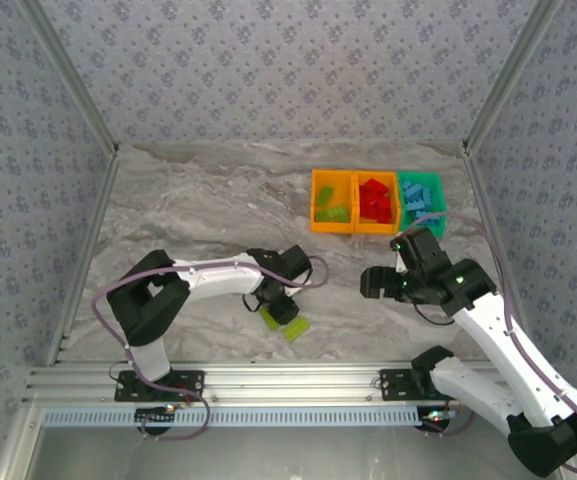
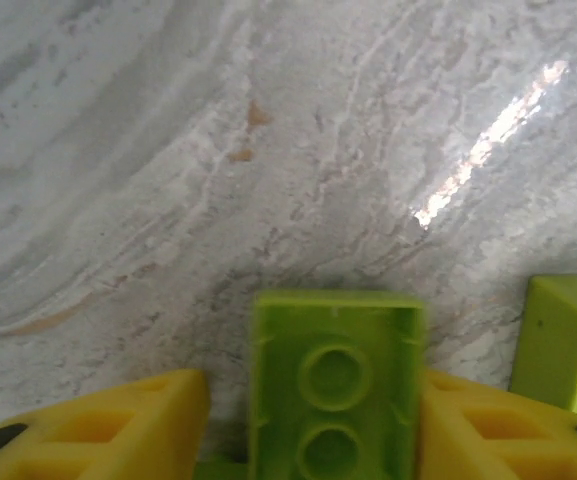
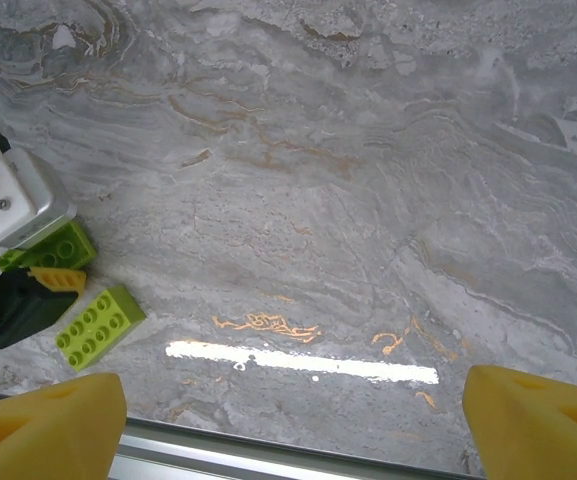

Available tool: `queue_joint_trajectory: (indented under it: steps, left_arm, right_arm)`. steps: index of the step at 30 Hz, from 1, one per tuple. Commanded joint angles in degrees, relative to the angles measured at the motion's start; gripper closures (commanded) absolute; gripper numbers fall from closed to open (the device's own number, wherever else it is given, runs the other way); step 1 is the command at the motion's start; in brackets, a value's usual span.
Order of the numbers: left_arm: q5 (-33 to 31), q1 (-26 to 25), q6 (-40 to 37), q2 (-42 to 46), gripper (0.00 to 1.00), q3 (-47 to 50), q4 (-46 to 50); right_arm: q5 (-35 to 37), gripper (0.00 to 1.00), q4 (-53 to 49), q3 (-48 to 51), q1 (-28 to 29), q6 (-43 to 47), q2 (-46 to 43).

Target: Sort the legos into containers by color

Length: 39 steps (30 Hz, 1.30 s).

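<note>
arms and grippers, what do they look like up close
Both the left arm and right arm have white links, black joints and a purplish cable looping alongside. Green lights glow on the right one. Fingers are yellow with recessed pockets.

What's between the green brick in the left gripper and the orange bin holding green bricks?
Nothing visible. Bare table lies between the green brick in the left gripper and that orange bin; the open right gripper sits off to the side.
</note>
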<state>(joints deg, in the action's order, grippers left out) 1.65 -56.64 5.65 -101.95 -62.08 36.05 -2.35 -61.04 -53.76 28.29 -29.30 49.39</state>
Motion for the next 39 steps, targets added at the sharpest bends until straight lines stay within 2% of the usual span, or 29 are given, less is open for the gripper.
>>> queue_joint_trajectory:
  steps: [1,5,10,15,18,21,27,31,33,36,39]
  left_arm:
    - [-1.5,-0.5,0.1,-1.8,0.54,-0.7,-0.7]
    - [-1.7,-0.6,0.5,-1.0,0.62,-0.1,-2.2]
    - [-2.6,-0.5,0.9,2.5,0.7,-0.1,-6.2]
    - [-6.6,0.2,-0.6,5.1,0.72,-5.7,-11.0]
    - [-9.5,1.7,-2.4,3.0,0.71,-13.3,-12.5]
    - [-10.4,4.4,-3.3,-2.8,0.71,-22.9,-13.0]
    - [-9.6,9.9,-3.6,-18.2,0.71,-42.8,-14.9]
    - [-8.7,11.9,-3.8,-29.3,0.7,-59.1,-11.1]
    - [-8.5,12.4,-3.9,-33.8,0.66,-66.9,-7.8]
    - [-7.9,12.5,-4.4,-38.6,0.51,-76.8,-3.4]
    - [-6.6,12.4,-3.7,-39.2,0.48,-80.8,-0.8]
  right_arm:
    - [-0.3,0.1,1.0,0.5,0.7,-2.0,-0.2]
    - [-3.2,0.1,2.2,1.4,1.5,-2.4,-0.4]
    - [-11.9,0.11,7.0,2.5,2.8,-2.7,-1.7]
    - [-11.3,0.1,10.3,3.2,3.5,-5.8,-5.7]
    - [-9.1,0.1,11.6,4.1,3.5,-8.6,-8.7]
    - [-5.6,0.09,10.1,4.4,3.4,-10.4,-10.6]
    - [-4.5,0.09,6.5,4.5,3.4,-12.3,-13.1]
    - [-3.8,0.09,4.5,4.5,3.4,-13.2,-15.4]
    - [-3.5,0.09,3.8,4.4,3.4,-13.5,-16.4]
    - [-3.0,0.09,2.9,4.6,3.4,-14.1,-17.8]
    - [-2.8,0.09,2.4,4.7,3.4,-14.3,-18.4]
